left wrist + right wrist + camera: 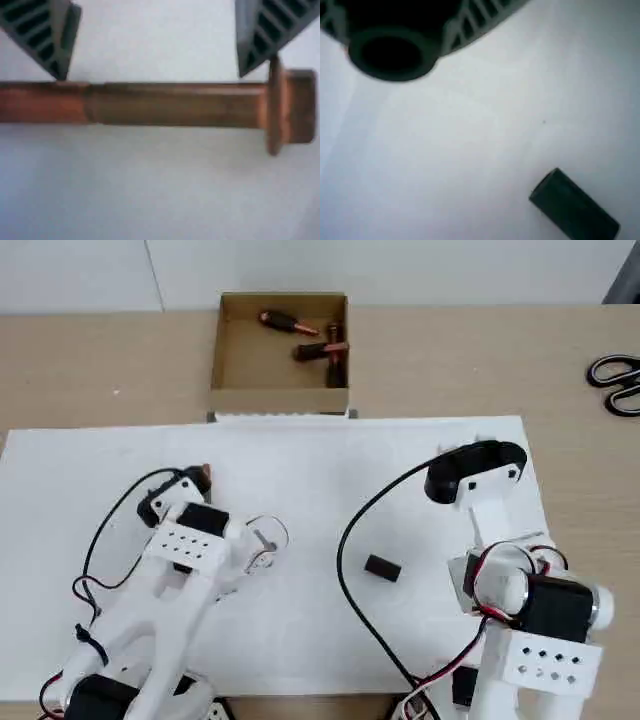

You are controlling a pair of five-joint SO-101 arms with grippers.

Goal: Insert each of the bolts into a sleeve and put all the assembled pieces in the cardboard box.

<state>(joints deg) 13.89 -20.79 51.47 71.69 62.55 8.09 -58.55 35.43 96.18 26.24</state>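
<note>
A copper bolt (165,104) lies flat on the white sheet, its flanged head to one side. My left gripper (152,74) is open right above it, one dark fingertip (59,45) near the shank end and the other near the head. From above, the left gripper (188,485) stands at the sheet's left with the bolt's tip (205,475) showing beside it. My right gripper (475,475) is shut on a black sleeve (390,55), seen end-on with its bore open. A second black sleeve (382,567) (572,207) lies loose mid-sheet. The cardboard box (232,360) holds several assembled pieces (320,348).
The white sheet (300,470) covers most of the wooden table, and the box stands just beyond its far edge. Black scissors (615,380) lie at the far right. Black cables (345,550) loop from both arms over the sheet.
</note>
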